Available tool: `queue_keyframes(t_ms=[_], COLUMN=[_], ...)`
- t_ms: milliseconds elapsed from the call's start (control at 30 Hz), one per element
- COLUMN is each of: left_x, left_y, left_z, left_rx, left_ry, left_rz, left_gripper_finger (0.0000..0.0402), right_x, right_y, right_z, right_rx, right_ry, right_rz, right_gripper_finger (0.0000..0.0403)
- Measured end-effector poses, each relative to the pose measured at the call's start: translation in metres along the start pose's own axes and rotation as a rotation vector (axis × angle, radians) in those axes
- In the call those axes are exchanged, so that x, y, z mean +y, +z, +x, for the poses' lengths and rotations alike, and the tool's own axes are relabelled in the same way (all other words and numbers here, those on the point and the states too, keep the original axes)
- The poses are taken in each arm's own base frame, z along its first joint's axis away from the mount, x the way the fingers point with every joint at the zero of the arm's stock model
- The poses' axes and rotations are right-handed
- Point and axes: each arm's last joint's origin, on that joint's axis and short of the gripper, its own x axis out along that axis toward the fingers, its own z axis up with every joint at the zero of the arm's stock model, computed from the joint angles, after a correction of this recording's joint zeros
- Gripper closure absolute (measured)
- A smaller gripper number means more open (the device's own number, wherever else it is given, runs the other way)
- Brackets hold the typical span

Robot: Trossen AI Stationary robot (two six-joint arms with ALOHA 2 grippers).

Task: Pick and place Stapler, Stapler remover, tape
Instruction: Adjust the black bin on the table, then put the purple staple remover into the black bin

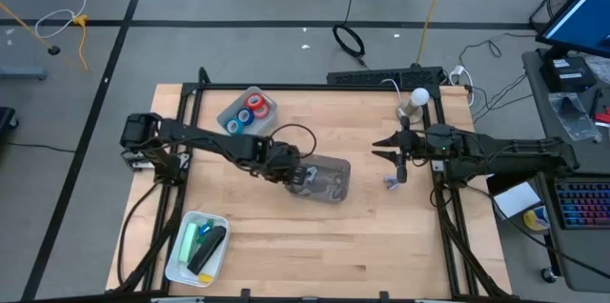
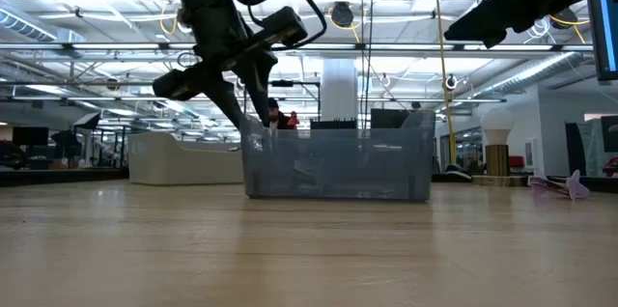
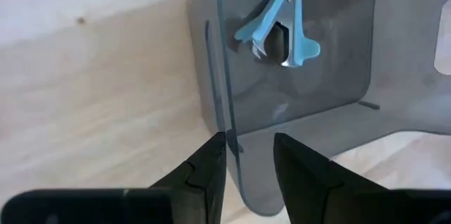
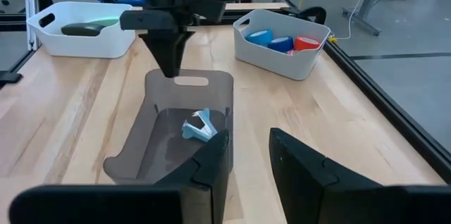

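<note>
**Left gripper at grey bin wall; remover sorted**

Your left gripper (image 3: 246,157) straddles the grey bin (image 1: 334,189) wall, jaws only partly open, probably to steady it. The blue staple remover (image 3: 278,30) lies inside. Right gripper (image 1: 389,148) waits open. Beyond, tape rolls (image 1: 246,112) fill the far bin (image 1: 229,108).

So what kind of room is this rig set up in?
Likely a large open lab or workshop: exposed ceiling beams and strip lights, cables trailing on the floor, a monitor and keyboard desk beside the wooden table.
</note>
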Motion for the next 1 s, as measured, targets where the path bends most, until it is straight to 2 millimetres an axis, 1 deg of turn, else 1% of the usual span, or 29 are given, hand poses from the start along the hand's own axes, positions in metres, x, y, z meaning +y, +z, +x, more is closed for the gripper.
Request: queue_keyframes(t_ms=[200,467,833,1000], left_x=[-0.004,-0.013,-0.013,-0.013], left_y=[-0.009,-0.015,-0.022,-0.024], left_z=[0.000,0.000,0.000,0.000], left_rx=[0.022,0.013,0.017,0.020], left_ry=[-0.026,-0.099,-0.083,-0.078], left_rz=[-0.052,-0.093,-0.114,-0.110], left_gripper_finger=[0.0284,0.0284,0.0284,0.0284], right_x=[0.000,0.000,0.000,0.000], right_y=[0.000,0.000,-0.001,-0.009], right_z=[0.000,0.000,0.000,-0.004], right_rx=[0.000,0.002,0.015,0.085], right_ry=[0.000,0.000,0.000,0.018], right_rz=[-0.006,-0.026,-0.027,-0.026], right_gripper_finger=[0.0310,0.0310,0.0310,0.0310])
